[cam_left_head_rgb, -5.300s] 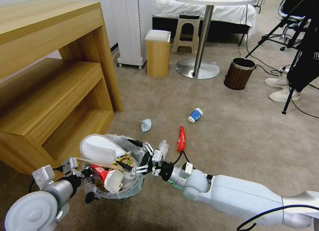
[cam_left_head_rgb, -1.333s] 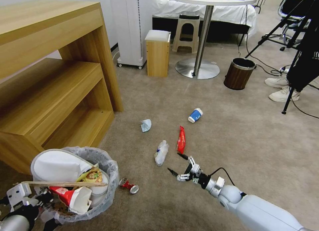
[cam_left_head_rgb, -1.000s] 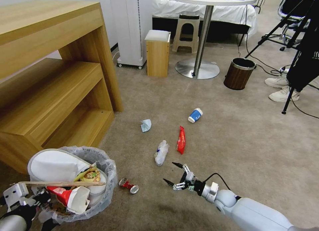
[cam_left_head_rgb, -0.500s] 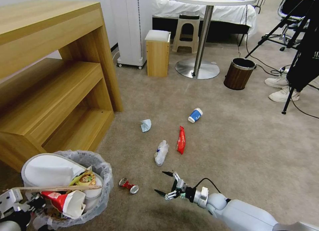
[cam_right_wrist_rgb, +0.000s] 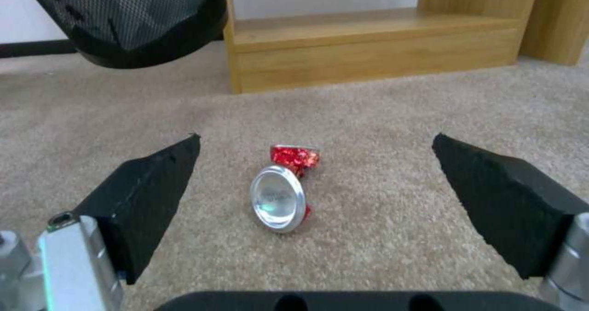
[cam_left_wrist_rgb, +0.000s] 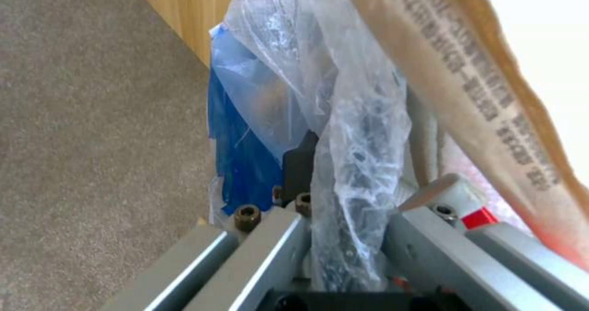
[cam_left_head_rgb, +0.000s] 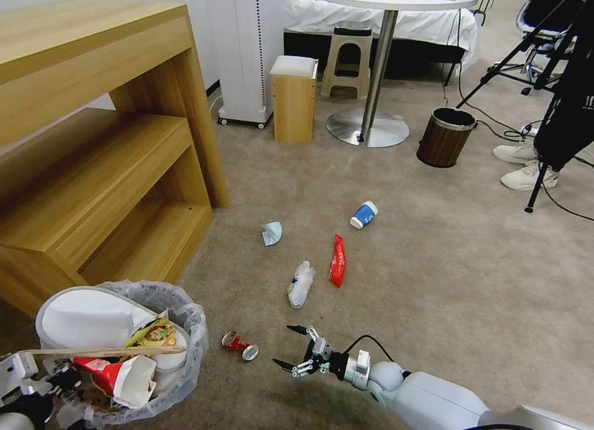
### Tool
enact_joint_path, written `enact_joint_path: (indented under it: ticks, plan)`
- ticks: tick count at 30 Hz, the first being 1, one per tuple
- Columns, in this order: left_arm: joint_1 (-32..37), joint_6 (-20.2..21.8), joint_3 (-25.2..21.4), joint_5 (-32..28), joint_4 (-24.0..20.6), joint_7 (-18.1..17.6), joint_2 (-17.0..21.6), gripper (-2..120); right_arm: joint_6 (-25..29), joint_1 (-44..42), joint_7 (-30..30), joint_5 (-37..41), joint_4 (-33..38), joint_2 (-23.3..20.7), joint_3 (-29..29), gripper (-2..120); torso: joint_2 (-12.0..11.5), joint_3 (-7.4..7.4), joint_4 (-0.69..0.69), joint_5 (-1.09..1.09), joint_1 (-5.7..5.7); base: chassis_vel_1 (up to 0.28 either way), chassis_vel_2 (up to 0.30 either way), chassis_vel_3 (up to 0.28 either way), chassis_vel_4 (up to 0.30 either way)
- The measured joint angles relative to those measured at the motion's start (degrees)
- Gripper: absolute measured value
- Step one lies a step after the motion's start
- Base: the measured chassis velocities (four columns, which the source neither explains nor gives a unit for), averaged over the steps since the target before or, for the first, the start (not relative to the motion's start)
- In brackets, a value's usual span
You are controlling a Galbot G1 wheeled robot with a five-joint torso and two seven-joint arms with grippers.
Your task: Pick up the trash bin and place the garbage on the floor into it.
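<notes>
The trash bin (cam_left_head_rgb: pixel 197 331), lined with a crinkled plastic bag, hangs at the lower left, holding a white slipper, a wooden stick and a red-white carton. My left gripper (cam_left_head_rgb: pixel 25 387) is shut on its rim; the left wrist view shows the gripper (cam_left_wrist_rgb: pixel 325 210) clamping bag and dark rim beside a piece of blue plastic (cam_left_wrist_rgb: pixel 239 164). My right gripper (cam_left_head_rgb: pixel 291 348) is open, low over the floor (cam_left_head_rgb: pixel 433 281), aimed at a crushed red can (cam_left_head_rgb: pixel 240 346). The can (cam_right_wrist_rgb: pixel 282 191) lies ahead between the spread fingers of the gripper (cam_right_wrist_rgb: pixel 316 141).
More garbage lies on the carpet: a crushed bottle (cam_left_head_rgb: pixel 301 284), red wrapper (cam_left_head_rgb: pixel 336 261), blue cup (cam_left_head_rgb: pixel 363 214) and tissue (cam_left_head_rgb: pixel 271 232). A wooden shelf unit (cam_left_head_rgb: pixel 111 139) stands at left. A brown wood-grain bin (cam_left_head_rgb: pixel 445 137) and a table base (cam_left_head_rgb: pixel 367 128) stand farther back.
My right gripper left the bin, then drew back towards me and leftward, sinking close to the carpet near the red can. The bin in my left gripper shifted slightly up and well to the left and towards me.
</notes>
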Motion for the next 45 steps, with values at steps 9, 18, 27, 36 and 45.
enact_joint_path:
  ticks: [9, 18, 27, 36, 45]
  plan:
    - [0.09, 0.0, -0.13, -0.56, 0.0, -0.35, 0.21, 0, 0.0, 0.81, -0.64, 0.78, -2.79, 2.2, -0.72, 97, 0.0, 0.0, 0.0, 0.0, 0.0, 0.0, 0.0, 0.0, 0.0]
    - [0.0, 0.0, 0.21, -0.71, 0.0, -0.53, -0.13, 0, -0.04, 0.46, -0.08, 0.59, -4.07, 4.21, -1.77, 94, 0.0, 0.0, 0.0, 0.0, 0.0, 0.0, 0.0, 0.0, 0.0]
    - [0.05, 0.0, 0.58, -0.76, 0.0, -0.6, -0.28, 0, -0.11, 0.46, 1.14, 0.2, -5.71, 5.77, -2.98, 91, 0.0, 0.0, 0.01, 0.0, 0.0, 0.0, 0.0, 0.0, 0.0]
    - [0.33, -0.03, 0.4, -1.01, 0.0, -0.63, -0.2, 0, -0.47, 0.41, 1.55, 0.13, -8.3, 7.26, -3.4, 89, 0.0, 0.0, 0.0, 0.0, 0.0, 0.0, 0.0, 0.0, 0.0]
    - [0.89, -0.11, 0.16, -1.08, 0.0, -0.64, -0.22, 0, -0.87, 0.41, 1.21, -0.68, -11.8, 8.49, -3.11, 85, 0.0, 0.0, 0.0, 0.0, 0.0, 0.0, 0.0, 0.0, 0.0]
